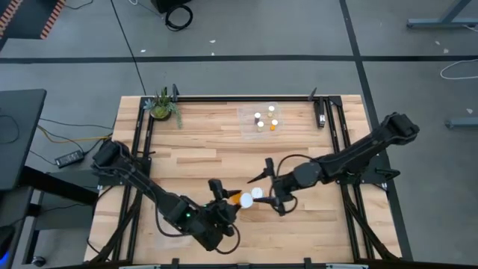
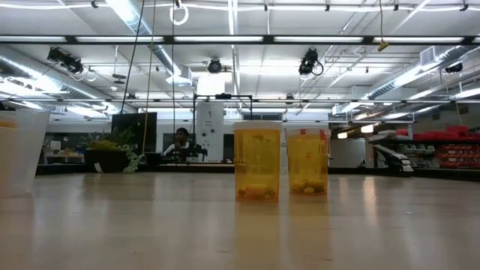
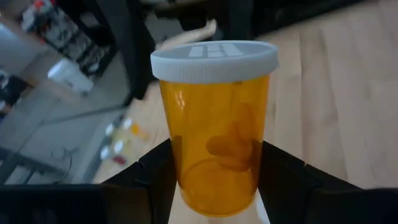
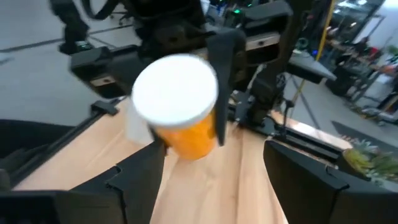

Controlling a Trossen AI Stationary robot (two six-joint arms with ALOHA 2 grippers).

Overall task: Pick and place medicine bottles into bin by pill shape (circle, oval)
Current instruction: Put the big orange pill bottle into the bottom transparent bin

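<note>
My left gripper is shut on an orange medicine bottle with a white cap, near the table's front middle. My right gripper is open. Its two fingers stand wide apart on either side of the bottle's cap end without touching it, as the right wrist view shows. A second small white cap shows beside the held bottle. Several more small bottles stand in a clear bin at the far middle. In the low view two orange bottles stand upright on the table. My left gripper pinches the bottle's orange body near its base between its two fingers, one on each side. The bottle points out past the fingertips, cap end away from the gripper and toward my right gripper. In the right wrist view it sits clear of the table.
A green potted plant stands at the far left corner. A dark frame rail runs along the far edge and down both sides. A large pale container shows at the low view's left edge. Bare wood lies between the grippers and the bin.
</note>
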